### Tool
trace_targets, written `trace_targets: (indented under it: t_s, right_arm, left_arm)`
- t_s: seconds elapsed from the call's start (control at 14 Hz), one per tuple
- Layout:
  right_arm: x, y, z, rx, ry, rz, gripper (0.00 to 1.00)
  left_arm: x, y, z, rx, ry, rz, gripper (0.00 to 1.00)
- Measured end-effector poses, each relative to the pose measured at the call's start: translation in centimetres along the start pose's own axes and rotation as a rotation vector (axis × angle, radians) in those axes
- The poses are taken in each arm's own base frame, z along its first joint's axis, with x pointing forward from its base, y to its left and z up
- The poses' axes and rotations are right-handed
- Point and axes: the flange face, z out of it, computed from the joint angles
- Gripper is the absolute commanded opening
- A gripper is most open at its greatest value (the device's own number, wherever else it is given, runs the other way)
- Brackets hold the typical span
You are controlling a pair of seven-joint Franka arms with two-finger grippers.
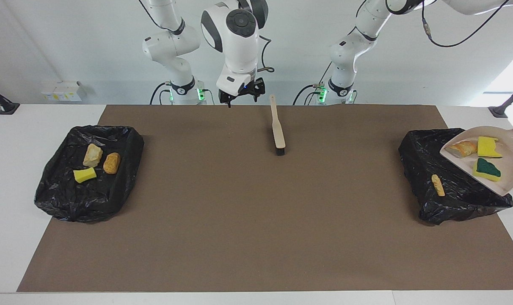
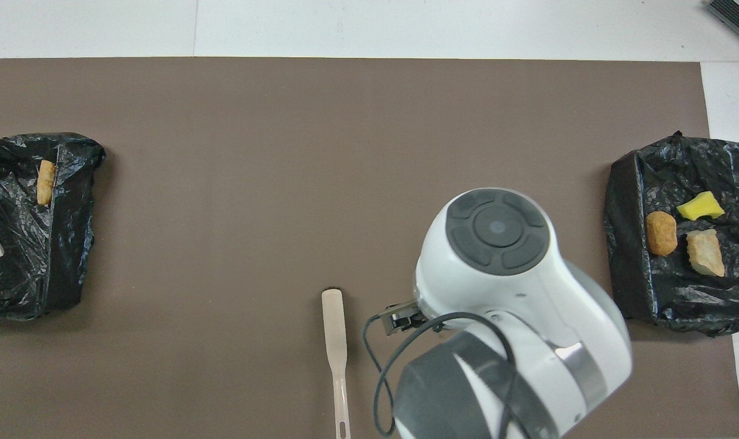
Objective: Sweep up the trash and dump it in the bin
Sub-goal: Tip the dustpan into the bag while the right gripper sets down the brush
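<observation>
The dustpan (image 1: 500,163), apparently held by the unseen left gripper, carried light, soft trash (image 1: 488,147) over the bin (image 1: 426,169); the right gripper (image 1: 241,96) was moving, open.

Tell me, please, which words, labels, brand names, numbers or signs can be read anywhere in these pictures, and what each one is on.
None can be read.
The small white boxes beside the table carry yellow marks too small to read.
The brush, dustpan and arms show no print.

Black bin liners (image 1: 57,192), brown mat (image 1: 256,212), beige brush (image 1: 277,129) and dustpan (image 1: 512,167), yellow and tan-orange trash (image 1: 85,174).
</observation>
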Motion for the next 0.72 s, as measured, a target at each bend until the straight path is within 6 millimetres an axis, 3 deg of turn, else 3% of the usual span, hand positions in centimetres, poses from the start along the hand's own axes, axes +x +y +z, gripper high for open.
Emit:
trace_targets:
  t_s: [0.36, 0.72]
  right_arm:
    - [0.5, 9.4, -4.2, -0.038, 0.059, -0.096, 1.00]
    - [0.5, 17.2, -5.1, -0.093, 0.065, -0.129, 1.00]
  left_arm:
    - [3.1, -0.6, -1.9, 0.054, -0.127, 0.200, 0.00]
    - [7.8, -1.1, -4.3, 0.112, -0.235, 0.439, 0.00]
